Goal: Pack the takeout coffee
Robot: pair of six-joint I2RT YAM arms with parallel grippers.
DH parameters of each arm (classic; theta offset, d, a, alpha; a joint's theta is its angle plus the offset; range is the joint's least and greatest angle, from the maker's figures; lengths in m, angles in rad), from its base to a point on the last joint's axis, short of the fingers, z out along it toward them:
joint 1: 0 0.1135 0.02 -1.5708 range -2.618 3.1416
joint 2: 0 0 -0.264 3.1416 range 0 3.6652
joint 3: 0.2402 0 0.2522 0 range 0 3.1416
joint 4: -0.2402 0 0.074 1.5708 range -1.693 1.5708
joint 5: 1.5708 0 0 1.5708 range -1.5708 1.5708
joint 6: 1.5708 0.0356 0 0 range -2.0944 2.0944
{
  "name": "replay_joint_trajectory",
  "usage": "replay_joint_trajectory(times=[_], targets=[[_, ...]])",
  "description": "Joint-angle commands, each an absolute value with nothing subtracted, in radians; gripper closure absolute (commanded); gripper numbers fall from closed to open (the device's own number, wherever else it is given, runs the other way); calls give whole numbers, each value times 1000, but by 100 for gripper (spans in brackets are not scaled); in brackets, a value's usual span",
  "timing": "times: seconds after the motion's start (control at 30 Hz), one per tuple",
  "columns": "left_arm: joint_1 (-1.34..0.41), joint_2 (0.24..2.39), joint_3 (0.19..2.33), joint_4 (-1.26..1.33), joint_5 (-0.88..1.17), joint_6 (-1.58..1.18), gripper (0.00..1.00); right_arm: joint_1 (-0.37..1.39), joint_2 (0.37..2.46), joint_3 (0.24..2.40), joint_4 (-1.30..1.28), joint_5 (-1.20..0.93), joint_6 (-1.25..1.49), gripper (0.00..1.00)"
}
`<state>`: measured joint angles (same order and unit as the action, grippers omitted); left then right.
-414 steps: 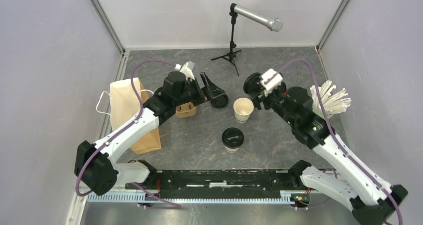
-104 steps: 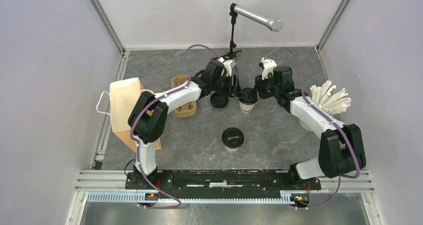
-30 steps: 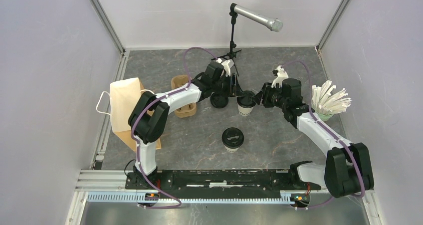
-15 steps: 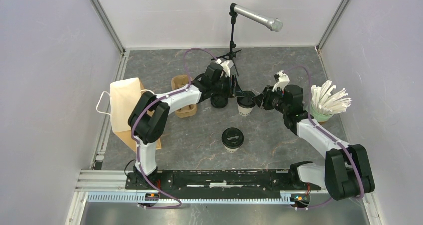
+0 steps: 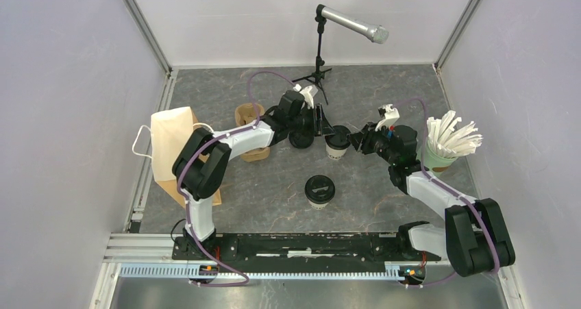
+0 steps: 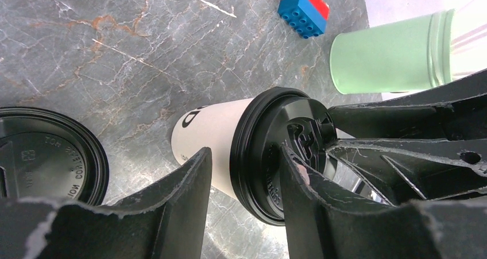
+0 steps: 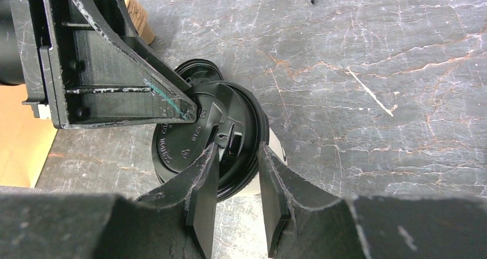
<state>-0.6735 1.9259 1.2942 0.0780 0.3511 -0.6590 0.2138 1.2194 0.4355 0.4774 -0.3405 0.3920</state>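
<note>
Nearest, well in front of the microphone stand (image 5: 317,69): a first cup (image 5: 319,190), small, white paper, upright on the grey veined counter (image 5: 260,199), capped in round black plastic.

Closer to the stand, just right of its line: a second cup (image 5: 336,146), same white paper with dark lettering, upright, its lid (image 6: 258,127) glossy black with a moulded sip hole.

Left claw (image 6: 244,155) turned on its side, matte black fingers bracketing that lid's rim, one against the paper wall, one across the top; pinching or merely resting, cannot tell.

Right claw (image 7: 235,150) in from the stand's right, gap narrow, tapered tips parted over the lid's edge.

Just left of the stand's line: a loose lid (image 5: 301,139), flat, embossed.

Farther left of the stand: a brown moulded-pulp carrier (image 5: 255,151), then a tan paper bag (image 5: 179,155).

Front right of the stand: a smooth pale green cup (image 6: 390,55) of white wrapped straws (image 5: 452,134).
</note>
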Motion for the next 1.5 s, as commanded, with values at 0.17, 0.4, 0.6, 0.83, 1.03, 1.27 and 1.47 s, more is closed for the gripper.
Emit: replay_joint_trajectory(times=[0.17, 0.4, 0.6, 0.83, 1.03, 1.27, 1.47], targets=[[-715, 1919, 1200, 31, 361, -760, 49, 202, 1327, 533, 189, -333, 266, 60], [-727, 1927, 1212, 31, 347, -775, 50, 181, 1356, 638, 147, -430, 271, 59], [-729, 1933, 1210, 22, 330, -775, 51, 179, 1297, 680, 97, -433, 310, 49], [-730, 1929, 1216, 6, 315, -769, 51, 165, 1269, 730, 44, -428, 337, 47], [-730, 1925, 1220, 6, 305, -762, 51, 164, 1241, 729, 31, -455, 346, 45], [-733, 1931, 1226, 6, 306, -761, 51, 164, 1207, 727, 3, -440, 338, 47], [-733, 1930, 1224, -25, 298, -756, 51, 164, 1232, 713, -8, -439, 334, 55]])
